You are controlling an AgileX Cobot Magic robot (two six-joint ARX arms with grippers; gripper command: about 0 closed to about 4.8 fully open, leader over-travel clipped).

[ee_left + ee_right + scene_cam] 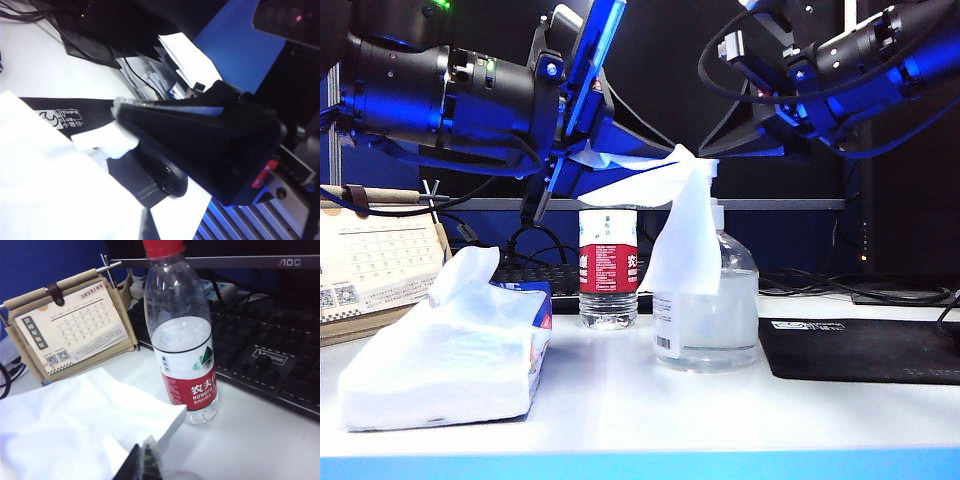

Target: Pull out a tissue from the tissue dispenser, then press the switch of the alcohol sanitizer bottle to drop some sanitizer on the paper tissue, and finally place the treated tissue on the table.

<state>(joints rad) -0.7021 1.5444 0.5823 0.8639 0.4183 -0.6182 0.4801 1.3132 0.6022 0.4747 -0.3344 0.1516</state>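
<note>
Exterior view: the left tool (582, 160) is clenched on one end of the tissue (682, 235), high above the table (650, 400). From that tool the sheet runs sideways toward the right arm, then hangs down with its long axis nearly vertical, draped in front of the sanitizer bottle (710, 315). The switch (717, 212) lies just behind the tissue's upper fold and is mostly hidden. The right tool (715, 152) hangs above and close to that pump, tips closed and holding nothing, so it is the nearer one for pressing; the move looks to be straight down. The water bottle (608, 265) stands close on the left tool's side, and the dispenser (450, 360) lies well apart, lower and farther out on that side. Open table lies in front of the bottle for laying the tissue down.

Left wrist view: the left tool (120, 107) pinches the tissue (102, 140) at its tip, and the sheet spreads away below it.

Right wrist view: the right tool (140, 462) shows only its closed tips, directly over the tissue (75, 430); the water bottle (185, 340) stands just beyond, the calendar (70, 330) farther off.
</note>
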